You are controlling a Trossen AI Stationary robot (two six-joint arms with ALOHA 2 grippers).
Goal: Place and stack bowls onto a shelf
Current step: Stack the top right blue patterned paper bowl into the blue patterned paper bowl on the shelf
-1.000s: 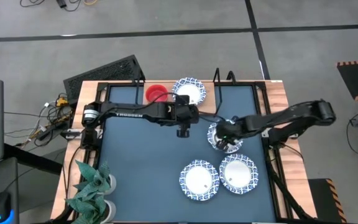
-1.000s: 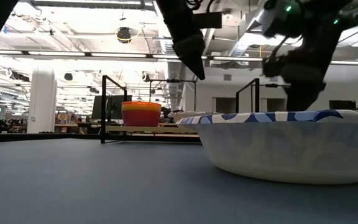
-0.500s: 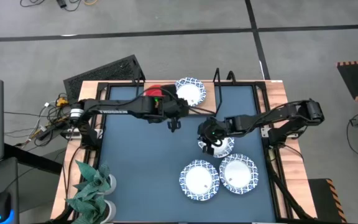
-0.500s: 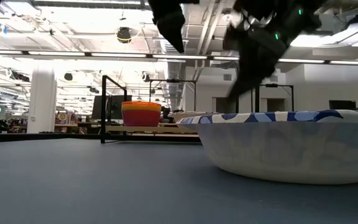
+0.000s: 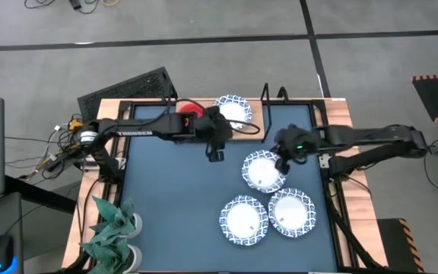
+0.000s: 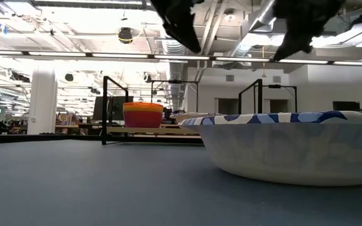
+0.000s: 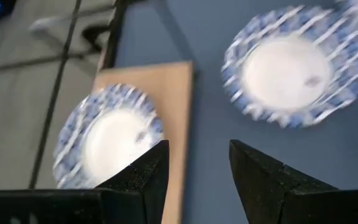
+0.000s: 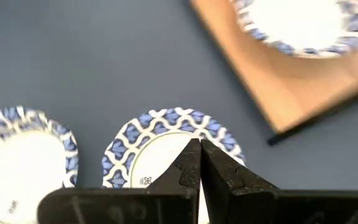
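A white blue-rimmed bowl (image 5: 263, 171) sits flat on its base on the blue table, also seen in the right wrist view (image 8: 160, 146). My right gripper (image 5: 281, 157) (image 8: 197, 146) is shut, raised over that bowl's right rim and touching nothing. My left gripper (image 5: 215, 154) (image 7: 194, 168) is open and empty, hovering near the shelf (image 5: 249, 131). The shelf carries another white bowl (image 5: 233, 111) (image 7: 107, 137) and a red stack (image 5: 189, 106), mostly hidden under my left arm. Two more white bowls (image 5: 243, 221) (image 5: 291, 213) rest on the table's near part.
Black frame posts (image 5: 265, 93) stand at the shelf's right end. A green plant (image 5: 112, 228) stands at the table's near left corner. In the low view a white bowl (image 6: 294, 147) fills the near right foreground. Bare blue tabletop (image 5: 169, 190) lies left of the bowls.
My right gripper swung left over the white bowl, then pulled back toward the right edge and rose; the bowl now lies mostly uncovered, slightly left of where it was. My left gripper drew a little toward the shelf.
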